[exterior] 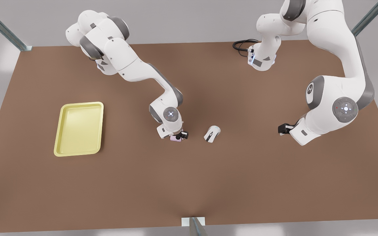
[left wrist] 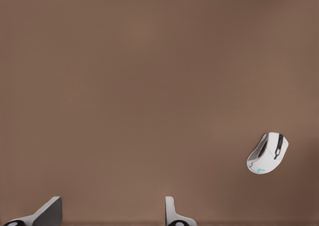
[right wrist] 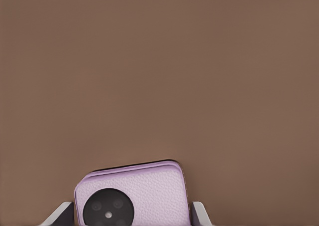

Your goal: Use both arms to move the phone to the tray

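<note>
**Phone between the right gripper's fingers**

The right gripper (exterior: 178, 135) sits low over the table (exterior: 189, 183), its fingers (right wrist: 199, 213) flanking the phone (right wrist: 132, 198) on both sides, gripping it. The phone lies flat, camera disc nearest the wrist, long axis running away from it. The left gripper (exterior: 283, 128) hangs open, well apart, with the mouse (left wrist: 267, 153) between the two grippers. The tray (exterior: 79, 128) lies far to the right of the phone.

A white computer mouse (exterior: 212, 133) lies on the brown table (exterior: 189, 183), with a black cable (exterior: 241, 45) at the far edge.
</note>
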